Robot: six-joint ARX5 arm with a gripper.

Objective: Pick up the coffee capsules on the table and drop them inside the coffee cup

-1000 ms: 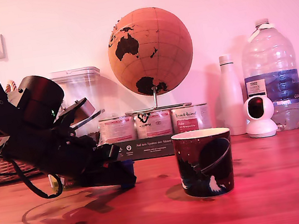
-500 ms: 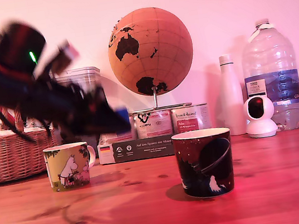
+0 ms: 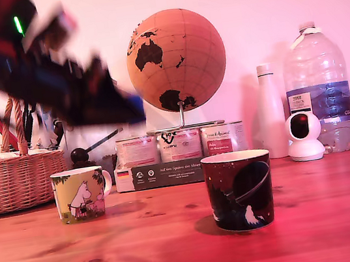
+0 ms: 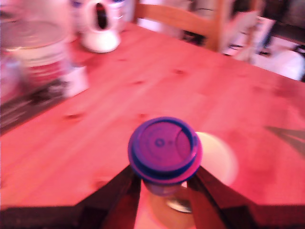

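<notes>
My gripper (image 4: 164, 185) is shut on a dark blue coffee capsule (image 4: 163, 149), whose round end faces the wrist camera between the two dark fingers (image 4: 125, 191). In the exterior view the arm is a motion-blurred dark mass at the upper left, and its gripper (image 3: 132, 114) hangs high above the table, left of the globe. The coffee cup (image 3: 240, 190), a dark mug with a white rim and space artwork, stands upright on the table to the exterior view's right of the gripper and well below it. A pale round patch (image 4: 218, 157) shows just behind the capsule; I cannot tell what it is.
A small yellow-green cartoon mug (image 3: 82, 194) stands below the arm, with a wicker basket (image 3: 11, 183) behind it. At the back are a cork globe (image 3: 176, 58), tins (image 3: 180, 144), a white bottle (image 3: 271, 111), a white camera (image 3: 304, 136) and a large water bottle (image 3: 317, 86).
The arm has lifted from table level to high above it, carrying the blue capsule up. The small mug, hidden a second ago, now shows.
</notes>
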